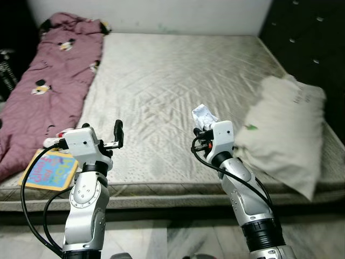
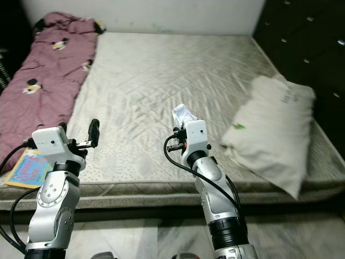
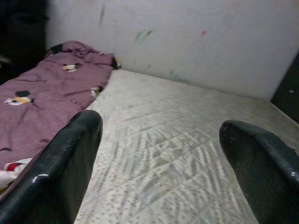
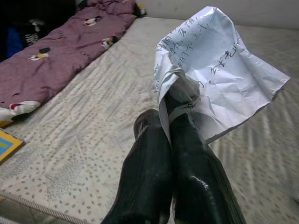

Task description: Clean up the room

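My right gripper (image 4: 174, 122) is shut on a crumpled white paper (image 4: 217, 74) with handwriting on it. In the left eye view the crumpled paper (image 1: 204, 116) sticks up above the right wrist, held over the near part of the bare mattress (image 1: 178, 81). My left gripper (image 1: 118, 135) is open and holds nothing, raised over the near left part of the bed. Its two black fingers (image 3: 70, 158) stand wide apart in the left wrist view.
A maroon blanket (image 1: 51, 75) with cartoon prints lies along the bed's left side. A colourful book (image 1: 51, 169) sits at the near left corner. A white pillow (image 1: 283, 127) rests on the right. A dark padded wall (image 1: 307, 38) stands at the right.
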Tool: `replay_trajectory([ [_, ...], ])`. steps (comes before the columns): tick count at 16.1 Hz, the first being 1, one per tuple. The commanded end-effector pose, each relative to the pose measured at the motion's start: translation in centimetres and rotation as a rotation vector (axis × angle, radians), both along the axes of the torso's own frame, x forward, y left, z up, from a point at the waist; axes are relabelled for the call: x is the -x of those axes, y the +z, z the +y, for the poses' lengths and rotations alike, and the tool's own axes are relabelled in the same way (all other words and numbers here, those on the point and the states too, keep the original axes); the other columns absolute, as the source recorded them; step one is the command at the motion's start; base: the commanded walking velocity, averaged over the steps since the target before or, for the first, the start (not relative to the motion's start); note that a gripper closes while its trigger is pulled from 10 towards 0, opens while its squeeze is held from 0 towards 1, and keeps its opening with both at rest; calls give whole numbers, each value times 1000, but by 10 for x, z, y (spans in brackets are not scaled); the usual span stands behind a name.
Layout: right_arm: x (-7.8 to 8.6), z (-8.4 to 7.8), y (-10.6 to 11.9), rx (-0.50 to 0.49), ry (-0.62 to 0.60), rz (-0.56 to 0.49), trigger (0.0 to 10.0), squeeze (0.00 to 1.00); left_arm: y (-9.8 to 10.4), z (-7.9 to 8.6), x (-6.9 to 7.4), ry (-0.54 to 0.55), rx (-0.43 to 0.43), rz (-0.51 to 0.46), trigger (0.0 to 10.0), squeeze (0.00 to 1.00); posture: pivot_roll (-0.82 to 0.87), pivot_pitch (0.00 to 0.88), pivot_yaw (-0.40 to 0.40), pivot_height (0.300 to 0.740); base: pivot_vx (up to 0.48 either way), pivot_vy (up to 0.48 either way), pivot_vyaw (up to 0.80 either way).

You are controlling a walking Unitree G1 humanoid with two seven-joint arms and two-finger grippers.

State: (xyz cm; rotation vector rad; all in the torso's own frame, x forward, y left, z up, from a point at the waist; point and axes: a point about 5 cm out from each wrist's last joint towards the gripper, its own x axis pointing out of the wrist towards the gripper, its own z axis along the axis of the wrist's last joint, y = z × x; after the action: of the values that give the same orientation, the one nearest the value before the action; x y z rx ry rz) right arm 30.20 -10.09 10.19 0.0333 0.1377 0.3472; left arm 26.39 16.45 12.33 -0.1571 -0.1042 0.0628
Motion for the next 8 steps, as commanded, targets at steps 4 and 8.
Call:
replay_trajectory([
  [4, -2, 0, 2, 0, 1, -4, 10000, 0, 3, 0, 1, -14, 6, -15, 10000, 0, 44, 41, -13, 740, 341, 0, 0],
  [8, -3, -1, 1, 5, -8, -2, 10000, 0, 2, -4, 1, -18, -8, -6, 10000, 0, 43, 44, -14, 740, 206, 0, 0],
])
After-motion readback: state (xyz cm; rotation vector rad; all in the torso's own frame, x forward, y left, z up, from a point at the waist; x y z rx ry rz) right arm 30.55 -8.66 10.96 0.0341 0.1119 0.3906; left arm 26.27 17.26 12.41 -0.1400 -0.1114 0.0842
